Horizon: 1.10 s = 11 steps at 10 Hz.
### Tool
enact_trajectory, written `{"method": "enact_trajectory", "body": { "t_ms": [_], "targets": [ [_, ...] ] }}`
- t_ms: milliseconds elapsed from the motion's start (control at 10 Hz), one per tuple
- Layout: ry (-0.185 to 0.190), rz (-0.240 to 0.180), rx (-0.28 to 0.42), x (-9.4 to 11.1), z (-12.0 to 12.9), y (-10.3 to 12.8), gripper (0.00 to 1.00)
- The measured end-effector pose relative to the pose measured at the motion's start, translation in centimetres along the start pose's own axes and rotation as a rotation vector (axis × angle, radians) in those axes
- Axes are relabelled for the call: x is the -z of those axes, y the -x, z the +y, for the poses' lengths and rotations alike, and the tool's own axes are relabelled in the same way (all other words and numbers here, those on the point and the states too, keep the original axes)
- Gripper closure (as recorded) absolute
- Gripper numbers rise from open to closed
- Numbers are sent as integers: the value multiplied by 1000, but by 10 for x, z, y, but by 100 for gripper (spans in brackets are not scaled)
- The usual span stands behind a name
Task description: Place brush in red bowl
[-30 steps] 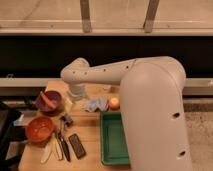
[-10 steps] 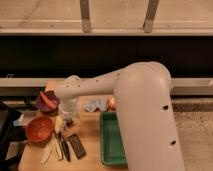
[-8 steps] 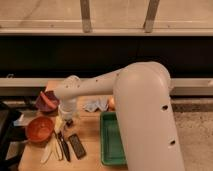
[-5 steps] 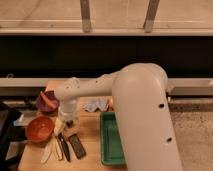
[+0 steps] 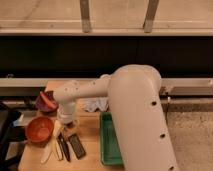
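One thin black brush (image 5: 63, 149) lies flat near the front left corner of the table (image 5: 91, 127), just beside the red bowl (image 5: 39, 129), not in it. The gripper (image 5: 69, 124) hangs close by the brush's far end; I cannot tell if it grips anything.

You face a wooden counter (image 5: 91, 134) under the pincer (image 5: 70, 123), backed by a dark wall (image 5: 100, 56); pale windows (image 5: 115, 12) above, speckled floor (image 5: 192, 136) to the right.

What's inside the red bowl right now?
Nothing visible: the red bowl looks bare inside, its interior uncovered. The brush lies on the table right of it, by the gripper.
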Motion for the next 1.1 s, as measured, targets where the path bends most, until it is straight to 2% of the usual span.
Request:
{"method": "enact_trajectory", "body": {
  "t_ms": [300,600,800,900,1100],
  "targets": [
    [-61,50,-18,-11,2,7,20],
    [-103,89,-49,-22,-5,10,20],
    [-117,107,-68,-28,-6,10,20],
    [-124,110,-73,-29,-9,9,24],
    [-128,109,-71,-26,-10,9,43]
  ]
}}
